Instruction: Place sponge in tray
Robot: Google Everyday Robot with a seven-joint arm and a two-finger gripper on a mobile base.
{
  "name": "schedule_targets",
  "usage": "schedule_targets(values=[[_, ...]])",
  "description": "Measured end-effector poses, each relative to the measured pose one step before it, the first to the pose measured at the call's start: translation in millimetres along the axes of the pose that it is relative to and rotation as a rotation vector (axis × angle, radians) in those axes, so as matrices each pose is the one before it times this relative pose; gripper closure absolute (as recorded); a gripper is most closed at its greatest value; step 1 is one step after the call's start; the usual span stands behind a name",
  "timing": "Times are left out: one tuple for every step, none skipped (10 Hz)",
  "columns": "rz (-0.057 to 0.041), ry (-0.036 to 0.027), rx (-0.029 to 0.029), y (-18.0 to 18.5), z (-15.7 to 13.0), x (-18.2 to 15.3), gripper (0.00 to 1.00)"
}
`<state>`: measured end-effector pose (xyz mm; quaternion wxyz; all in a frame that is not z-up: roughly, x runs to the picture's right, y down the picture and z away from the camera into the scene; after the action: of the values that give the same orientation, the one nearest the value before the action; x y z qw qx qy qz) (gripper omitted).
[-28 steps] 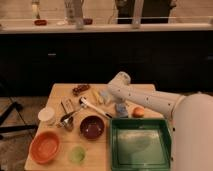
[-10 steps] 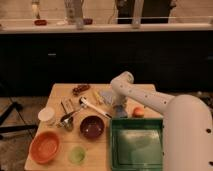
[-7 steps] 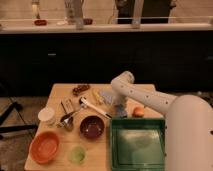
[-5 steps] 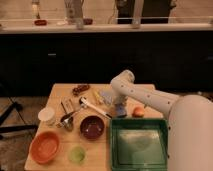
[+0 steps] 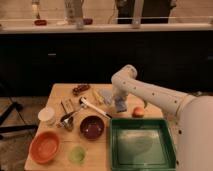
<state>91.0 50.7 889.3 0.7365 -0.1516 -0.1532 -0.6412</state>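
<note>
1. barely shifted from half a second ago: same reach in from the right, same spot over the wooden table [image 5: 97, 150].
2. stretches a white arm [image 5: 150, 95] across from the right edge, elbow bent high, and points the gripper [image 5: 120, 102] straight down near the table's middle.
3. meets the blue sponge [image 5: 120, 106] right at the gripper's tip; the grip stands shut, but cannot tell whether holding the sponge or merely touching it.
4. keeps the sponge outside the green tray [image 5: 142, 121], just beyond its far left corner, near a small round orange thing [image 5: 138, 112].
5. places the tray at the near right of the table, just beside a dark red bowl [image 5: 92, 127].
6. lines up further left an orange bowl [image 5: 45, 147], a small green cup [image 5: 76, 154], a white cup [image 5: 47, 116], a metal cup [image 5: 67, 121] and a long white-handled utensil [image 5: 92, 106].
</note>
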Motion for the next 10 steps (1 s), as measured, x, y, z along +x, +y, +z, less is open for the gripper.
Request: schedule_targets(values=[[-0.00004,0.00668,-0.00812,-2.83,-9.41,1.02,1.0],[0.00194,0.00518,-0.01435,-4.53,-11.89,-0.95,1.0],[0.00306,0.00419,-0.00727,-2.55,-9.95,-1.91,1.0],[0.00678,0.00017,-0.02026,1.7,-13.48,-6.27,1.0],[0.01651,-0.00034,-0.01922,3.11,-11.52,-7.09,1.0],[0.02258,0.00049,-0.01486,3.11,-10.25,-6.44,1.0],[0.0235,-0.0007,-0.01167,3.63,-4.82,-3.14,1.0],[0.04614,-0.00005,-0.00832,4.11,-5.21,-4.48,1.0],[0.03476,-0.00114,-0.00287,4.46,-3.7,-5.59,1.0],[0.06153,-0.00175,-0.00454,8.6,-4.08,-8.24,1.0]])
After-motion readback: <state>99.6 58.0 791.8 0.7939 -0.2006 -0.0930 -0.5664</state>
